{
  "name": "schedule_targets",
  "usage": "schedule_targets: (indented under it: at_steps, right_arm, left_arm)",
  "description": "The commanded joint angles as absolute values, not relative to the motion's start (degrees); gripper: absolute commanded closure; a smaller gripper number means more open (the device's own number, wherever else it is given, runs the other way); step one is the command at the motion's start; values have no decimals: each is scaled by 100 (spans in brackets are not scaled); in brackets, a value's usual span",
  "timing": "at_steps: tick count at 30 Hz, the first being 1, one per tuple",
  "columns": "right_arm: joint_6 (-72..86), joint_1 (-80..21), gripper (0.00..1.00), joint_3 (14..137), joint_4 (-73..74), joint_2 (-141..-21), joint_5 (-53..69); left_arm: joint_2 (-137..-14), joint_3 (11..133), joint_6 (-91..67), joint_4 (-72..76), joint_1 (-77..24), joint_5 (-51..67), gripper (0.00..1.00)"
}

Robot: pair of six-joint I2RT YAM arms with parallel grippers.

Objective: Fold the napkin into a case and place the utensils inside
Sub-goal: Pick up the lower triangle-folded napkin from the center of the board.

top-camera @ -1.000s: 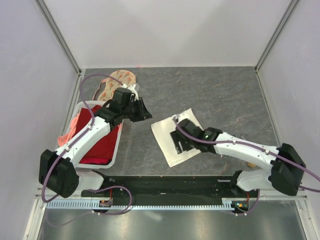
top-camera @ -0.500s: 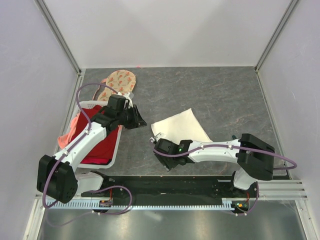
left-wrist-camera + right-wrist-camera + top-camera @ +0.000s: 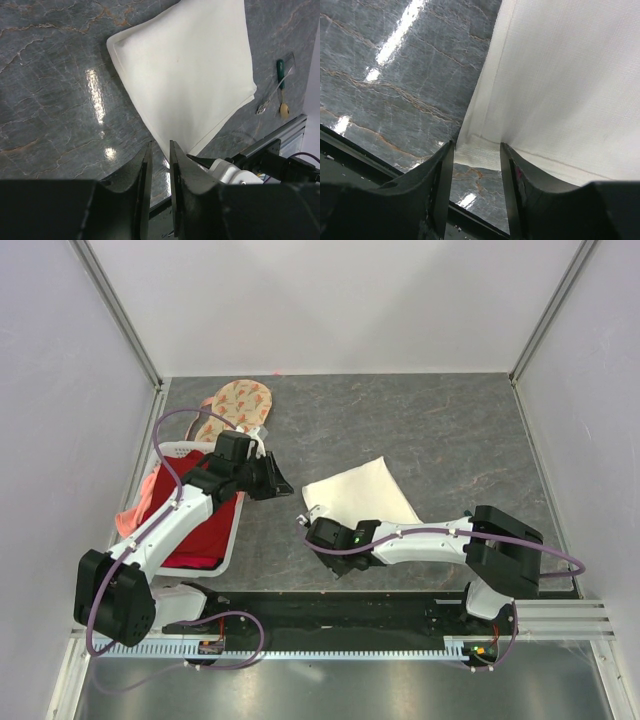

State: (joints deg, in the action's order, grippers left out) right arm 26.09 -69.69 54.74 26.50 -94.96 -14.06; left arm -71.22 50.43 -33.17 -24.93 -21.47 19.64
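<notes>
The cream-white napkin [image 3: 362, 492] lies flat on the grey table, also seen in the left wrist view [image 3: 185, 75]. My right gripper [image 3: 318, 532] is low at its near-left corner. In the right wrist view the jaws of my right gripper [image 3: 476, 150] stand apart on either side of the hemmed corner of the napkin [image 3: 560, 75]. My left gripper [image 3: 284, 483] hovers left of the napkin; its jaws [image 3: 161, 147] show a narrow gap with nothing in it. The small utensils [image 3: 281, 90] lie on the table past the napkin's right corner. They are hidden in the top view.
A white basket [image 3: 232, 540] holding a red cloth [image 3: 200, 525] stands at the left, under my left arm. A peach floral cloth [image 3: 236, 404] lies behind it. A black rail [image 3: 330, 612] runs along the near table edge. Walls enclose the table on three sides.
My right arm swung from over the napkin's middle to its near-left corner, and its jaws narrowed. The napkin's outline did not change. My left gripper drew back slightly to the left.
</notes>
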Motion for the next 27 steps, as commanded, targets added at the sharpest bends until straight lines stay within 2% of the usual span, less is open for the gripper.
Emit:
schedule_targets:
  at_steps: [1,11,21,27]
  right_arm:
    - [2487,-6961,51,5739,2540,-9457,-1521]
    - [2338,-6909,51,5941,2681,-9342,-1547]
    - [2417,-6724,57,5353,2153,-9536,-1134]
    - [2540,-6847,52,5151,2066,-9641,-1081]
  left_arm:
    - [-7058,5010,-3313,-2285,-2101,2145,74]
    - [-7058,4904,-3322,-2224,-2039,2223,75]
    - [-6970,4825,-3384,-2215,-1855,2285,74]
    - [-7013,4772,-3480,-2101,-1776,2355,71]
